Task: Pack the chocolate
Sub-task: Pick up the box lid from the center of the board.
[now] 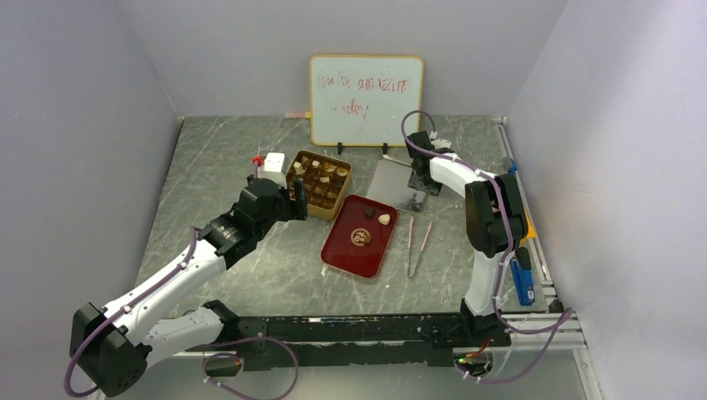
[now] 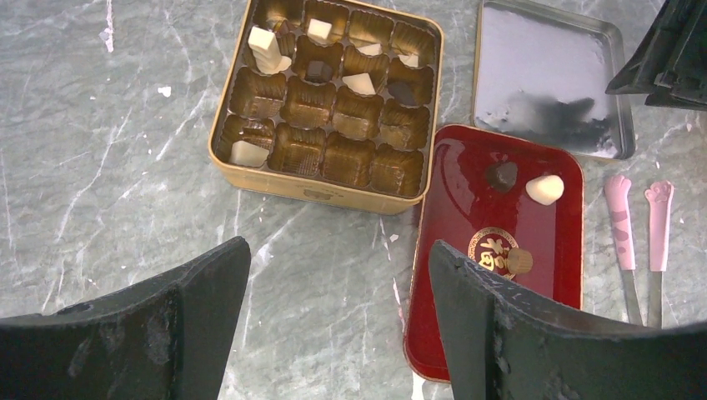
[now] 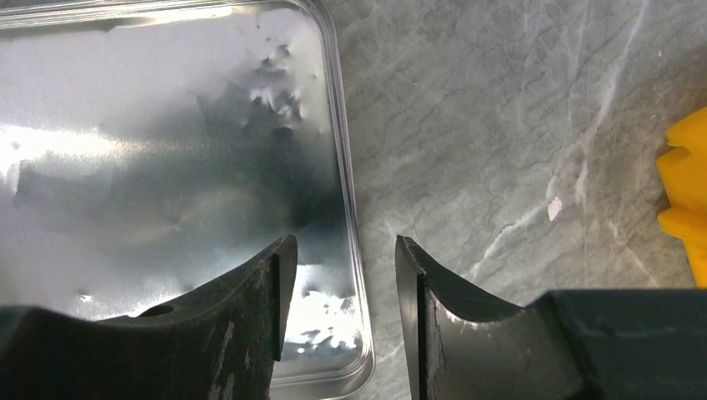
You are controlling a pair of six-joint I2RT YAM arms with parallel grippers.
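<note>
Chocolate (image 2: 265,46) lies in two places. Several cream and dark pieces sit in separate cups of the gold tin (image 2: 308,187), at the upper centre of the left wrist view. Three more pieces lie on the red lid (image 2: 467,283), just to the lower right of the tin. On it, a dark piece (image 2: 502,175) and a cream piece (image 2: 544,189) are side by side near the upper end, and a tan piece (image 2: 518,261) rests on the gold emblem in the middle.

The left gripper (image 2: 338,250) hangs over the marble table (image 2: 100,167) at the bottom of that view, its jaws spread wide and grasping nothing. The right gripper (image 3: 344,242) is at the right edge of the silver tray (image 3: 150,150). Its jaws are parted, with the rim of the tray under the gap, and it holds nothing.

Pink tweezers (image 2: 619,221) lie to the right of the red lid. A whiteboard (image 1: 367,98) stands at the top centre of the overhead view.
</note>
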